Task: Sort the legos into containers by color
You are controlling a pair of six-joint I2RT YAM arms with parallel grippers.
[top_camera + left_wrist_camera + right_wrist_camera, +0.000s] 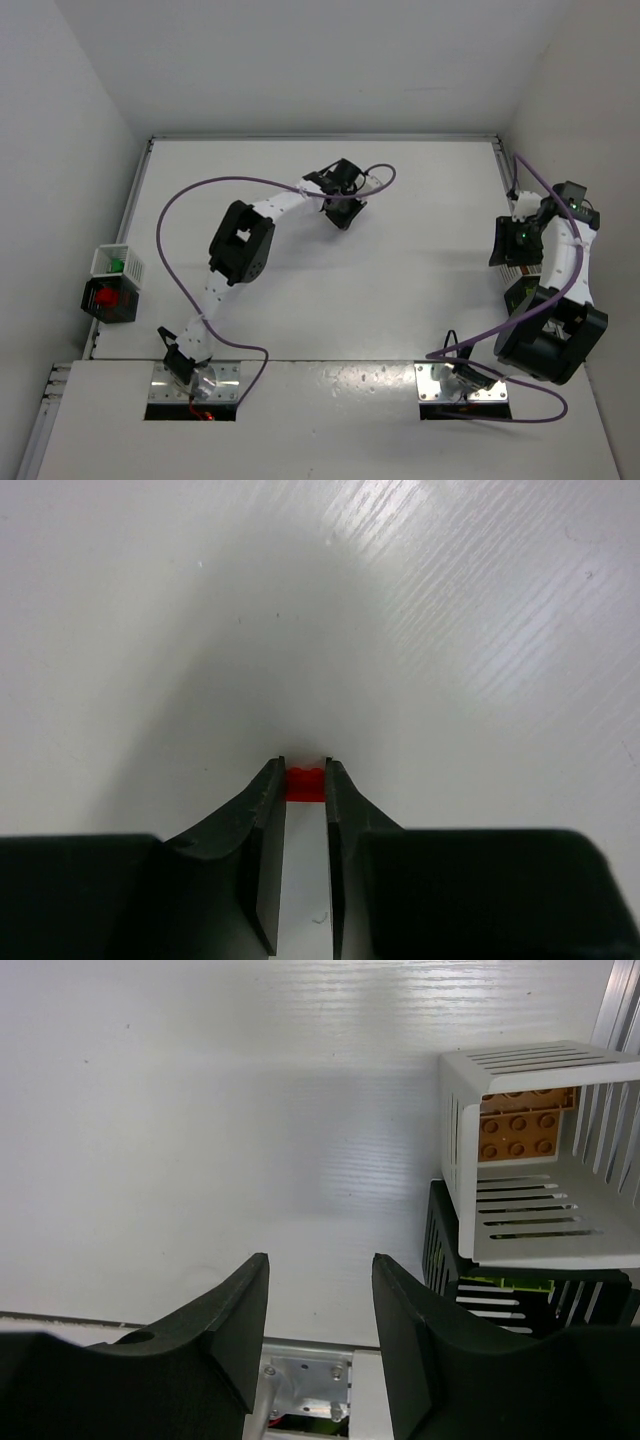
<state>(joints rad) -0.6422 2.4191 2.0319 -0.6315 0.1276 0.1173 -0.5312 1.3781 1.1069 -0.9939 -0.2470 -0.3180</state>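
Overhead view of a white table (400, 270) boxed in by plain white walls.

At nine o'clock, by the table's left edge, two small bins sit touching. One is a white slatted bin (103, 259) holding a green brick (117, 265). On its near side is a dark bin (92, 302) with something red (108, 297) inside.

Towards twelve o'clock the left arm reaches far out. The left gripper (303, 772) is pinched together on a tiny red brick (304, 786), caught only at the very fingertips. Whether the brick rests on the surface or is just clear of it cannot be told.

At three o'clock the right gripper (320, 1270) hangs with its jaws apart, holding nothing. Just beside it a second white bin (455, 1110) holds orange bricks (518, 1125). It is side by side with a second dark bin (440, 1250) showing lime-green bricks (505, 1283).

The step in hand looks like carrying the red brick to the dark bin at nine o'clock. The hold is shallow, so a straight, slow lift and a smooth sweep without jerks would suit. The brick should be let go only when it is low and squarely over that bin, since the green one's bin touches it.

The tabletop is smooth and glossy with a faint grain, so a dropped brick would probably skid. Purple cables (165, 250) loop from both arms. Grey metal plates (160, 385) sit at six o'clock.
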